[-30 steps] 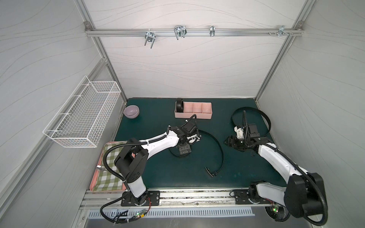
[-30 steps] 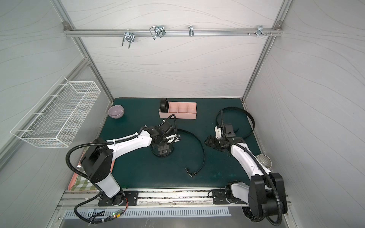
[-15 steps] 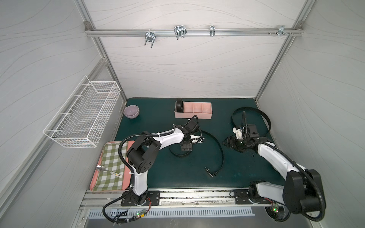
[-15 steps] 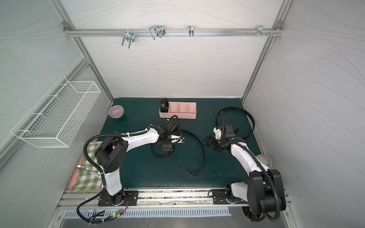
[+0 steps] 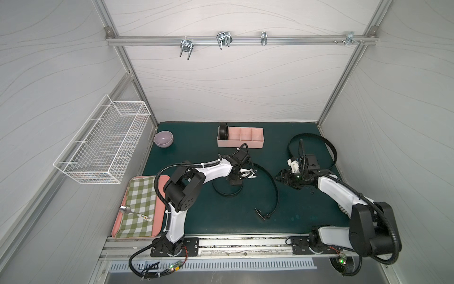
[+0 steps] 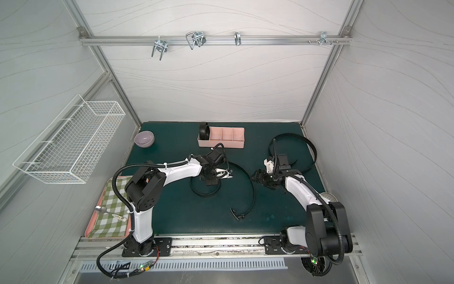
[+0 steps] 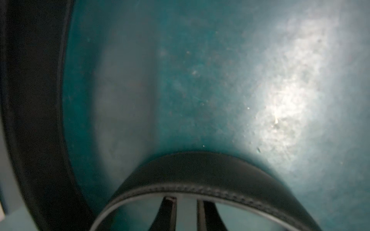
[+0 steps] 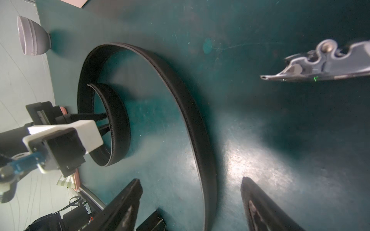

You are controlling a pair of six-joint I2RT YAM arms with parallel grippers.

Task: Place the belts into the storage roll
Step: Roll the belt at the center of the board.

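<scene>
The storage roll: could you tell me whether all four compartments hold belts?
No, in a top view only one end compartment of the storage roll holds a coiled belt; the other three are empty.

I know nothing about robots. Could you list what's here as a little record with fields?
Storage roll: pink, four compartments, at the mat's back edge
Coiled belt: upright in one end compartment; other three empty
Middle belt: loose spiral on the mat
Far belt: loose loop, right rear of the mat
Left end effector: fingers nearly together at middle belt's inner curl
Right end effector: open, empty, beside middle belt's outer curve
</scene>
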